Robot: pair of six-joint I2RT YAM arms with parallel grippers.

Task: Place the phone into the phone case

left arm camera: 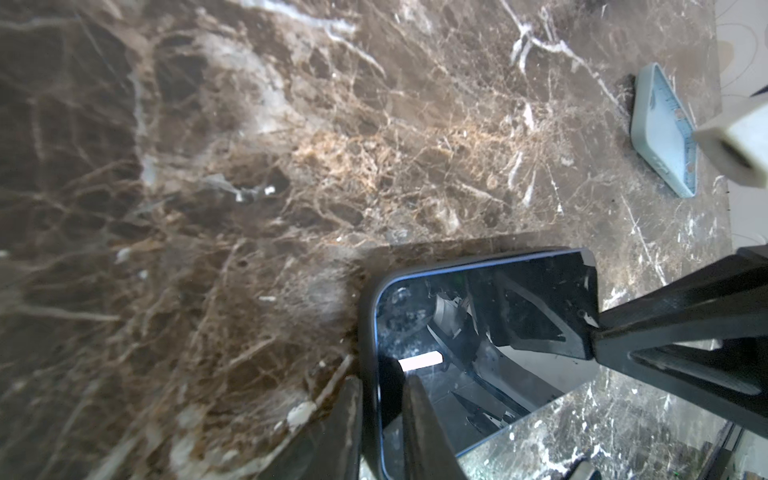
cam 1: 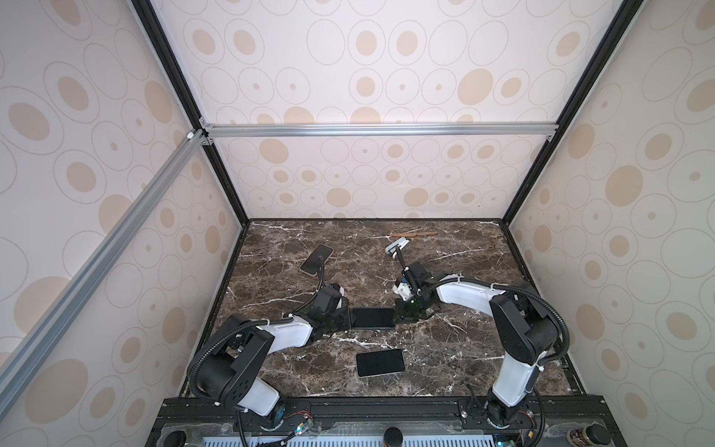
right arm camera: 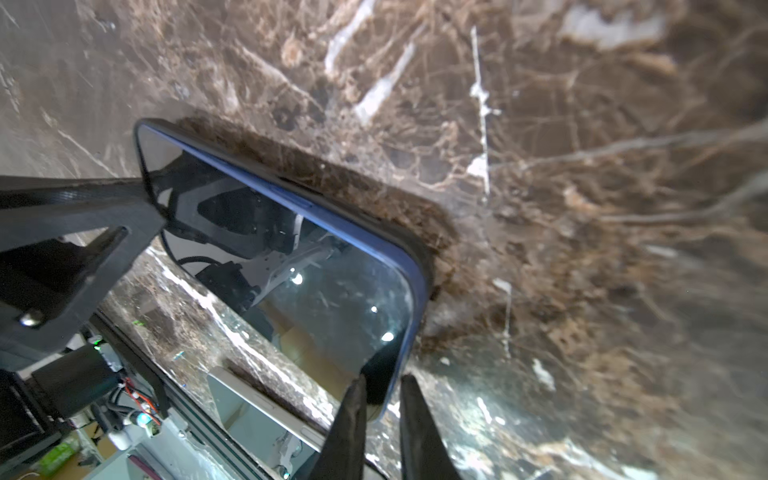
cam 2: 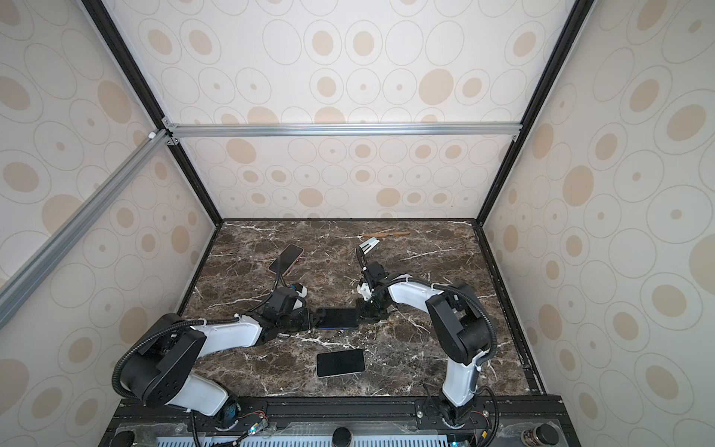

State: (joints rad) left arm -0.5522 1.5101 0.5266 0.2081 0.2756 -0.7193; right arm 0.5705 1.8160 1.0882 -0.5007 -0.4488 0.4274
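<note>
So the phone [cam 1: 373, 318] is at the middle of the bench [cam 1: 464, 348], screen up, with a dark rim hugging its blue edge. The left gripper [cam 1: 350, 319] is pinched tight on 1 short end and the right gripper [cam 1: 396, 317] on the other. A 2nd phone [cam 1: 380, 362] lies near the front edge, and a 3rd phone [cam 1: 317, 259] toward the far-left corner.

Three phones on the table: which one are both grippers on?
The blue-edged phone in the middle: left gripper and right gripper pinch its ends. The white-edged phone nearer the base and the pink-edged phone farther back lie free.
</note>
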